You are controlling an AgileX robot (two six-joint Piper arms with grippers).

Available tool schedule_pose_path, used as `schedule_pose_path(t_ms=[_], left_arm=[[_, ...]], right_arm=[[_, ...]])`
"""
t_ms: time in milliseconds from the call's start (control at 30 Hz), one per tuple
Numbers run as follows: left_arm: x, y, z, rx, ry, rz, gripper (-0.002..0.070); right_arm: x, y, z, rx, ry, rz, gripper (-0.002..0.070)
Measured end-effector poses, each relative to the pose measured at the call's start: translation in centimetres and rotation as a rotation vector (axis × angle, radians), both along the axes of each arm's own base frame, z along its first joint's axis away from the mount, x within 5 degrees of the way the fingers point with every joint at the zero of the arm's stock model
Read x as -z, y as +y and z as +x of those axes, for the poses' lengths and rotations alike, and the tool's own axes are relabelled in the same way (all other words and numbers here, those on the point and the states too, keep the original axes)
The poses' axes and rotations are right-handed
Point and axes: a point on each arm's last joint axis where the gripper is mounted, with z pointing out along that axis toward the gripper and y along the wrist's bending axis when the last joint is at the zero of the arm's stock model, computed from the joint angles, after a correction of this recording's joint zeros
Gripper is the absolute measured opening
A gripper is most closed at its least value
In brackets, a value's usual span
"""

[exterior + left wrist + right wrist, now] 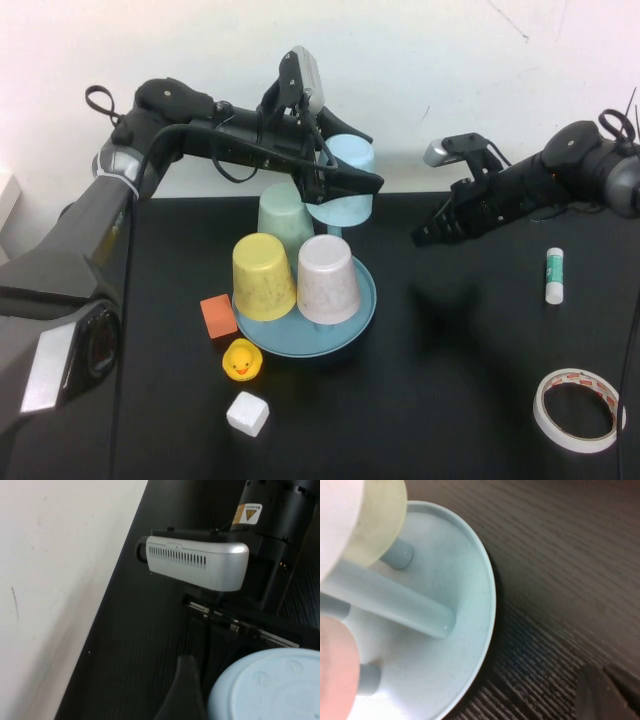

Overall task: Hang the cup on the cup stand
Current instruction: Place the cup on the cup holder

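Observation:
The light sky-blue cup (345,160) hangs upside down in the air above the back right of the cup stand (340,345). My left gripper (355,182) is shut on it across its sides. The left wrist view shows the cup's base (270,690) next to one dark finger (185,695). The teal stand carries three upturned cups: yellow (263,275), pinkish-white (326,278) and pale green (285,215). My right gripper (420,238) hovers shut to the right of the stand, holding nothing. Its wrist view shows the stand's dish (465,630), a peg (395,602) and its own tips (597,672).
An orange block (218,316), a yellow duck (241,360) and a white cube (248,413) lie left and in front of the stand. A glue stick (554,275) and a tape roll (578,410) lie at the right. The white wall stands close behind.

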Motion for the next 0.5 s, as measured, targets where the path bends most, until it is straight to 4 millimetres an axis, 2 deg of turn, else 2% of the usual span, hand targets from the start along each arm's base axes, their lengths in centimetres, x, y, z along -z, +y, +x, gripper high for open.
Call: schedule_pose_path(t_ms=[500], left_arm=[[1.1,0.1,0.2,-0.013,0.039,0.034,0.055]], right_arm=[[0.0,0.0,0.0,-0.002,-0.001,-0.005,-0.0001]])
